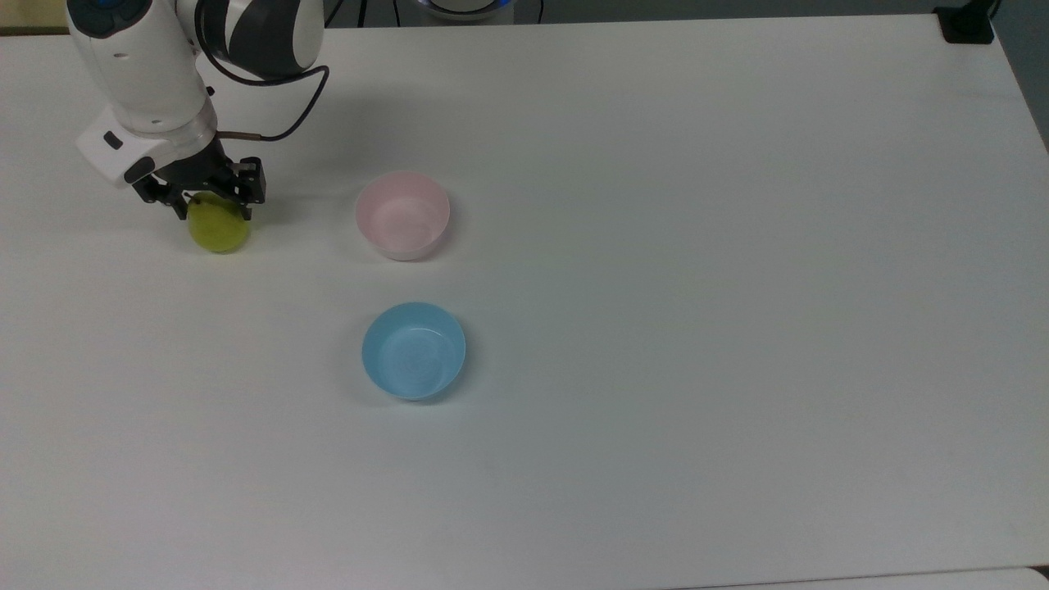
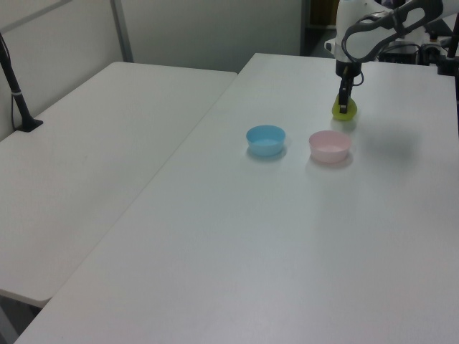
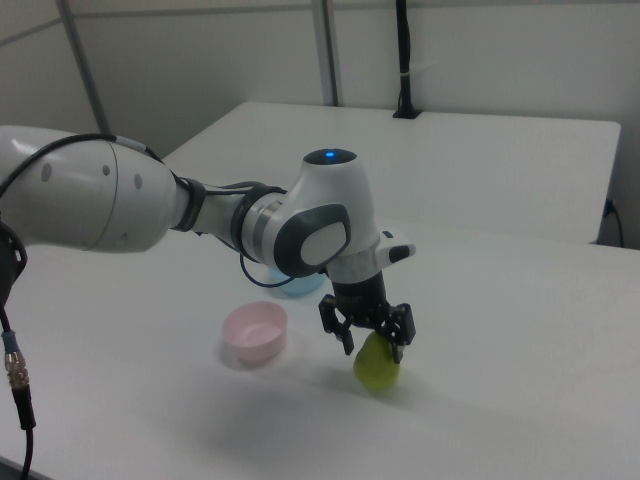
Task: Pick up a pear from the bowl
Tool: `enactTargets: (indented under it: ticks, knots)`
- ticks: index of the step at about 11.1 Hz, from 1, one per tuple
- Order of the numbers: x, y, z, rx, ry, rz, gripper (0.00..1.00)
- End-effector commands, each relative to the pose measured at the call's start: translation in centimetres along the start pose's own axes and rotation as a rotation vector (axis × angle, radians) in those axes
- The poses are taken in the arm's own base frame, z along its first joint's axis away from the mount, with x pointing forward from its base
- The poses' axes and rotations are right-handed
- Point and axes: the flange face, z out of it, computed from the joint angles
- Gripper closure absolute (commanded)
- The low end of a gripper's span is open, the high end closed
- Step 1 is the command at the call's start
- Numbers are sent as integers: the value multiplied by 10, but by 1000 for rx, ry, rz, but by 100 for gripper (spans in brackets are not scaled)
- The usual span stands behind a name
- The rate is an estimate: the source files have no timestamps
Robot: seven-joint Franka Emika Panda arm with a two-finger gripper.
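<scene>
Item, blue bowl (image 1: 414, 351): lower centre of the top view, empty. Item, bowl (image 1: 402, 215), pale pink: above it, empty. Item, pear (image 1: 218, 229): upper left of the top view, on the counter (image 1: 697, 287), well apart from both bowls. My pincer (image 1: 204, 199) is opening around its narrow top. I judge it light, rigid, smooth and roll-prone; hold the neck.

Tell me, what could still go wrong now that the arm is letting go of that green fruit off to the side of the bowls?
The gripper seems to pinch only the top of the pear, so the rounded body might slip or swing loose. The pear stands on the table; released carelessly, it could roll. The pink bowl and blue bowl sit apart, so bumping them looks unlikely.
</scene>
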Motion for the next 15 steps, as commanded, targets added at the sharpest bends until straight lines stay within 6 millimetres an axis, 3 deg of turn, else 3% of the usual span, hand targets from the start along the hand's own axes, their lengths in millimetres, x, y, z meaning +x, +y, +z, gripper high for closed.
enactTargets:
  ticks: [1, 3, 5, 7, 10, 13, 15]
  knots:
    - [-2, -2, -31, -18, 19, -4, 0]
    - [7, -30, -63, -17, 27, 17, 0]
    - [30, -85, -103, -13, 19, 58, 0]
    - [46, -154, -146, -11, 5, 43, 0]
    - [37, -236, -205, -9, 34, 81, 0]
    - [9, -270, -254, 7, 34, 79, 0]
    - [-3, -274, -265, 24, 9, 90, 0]
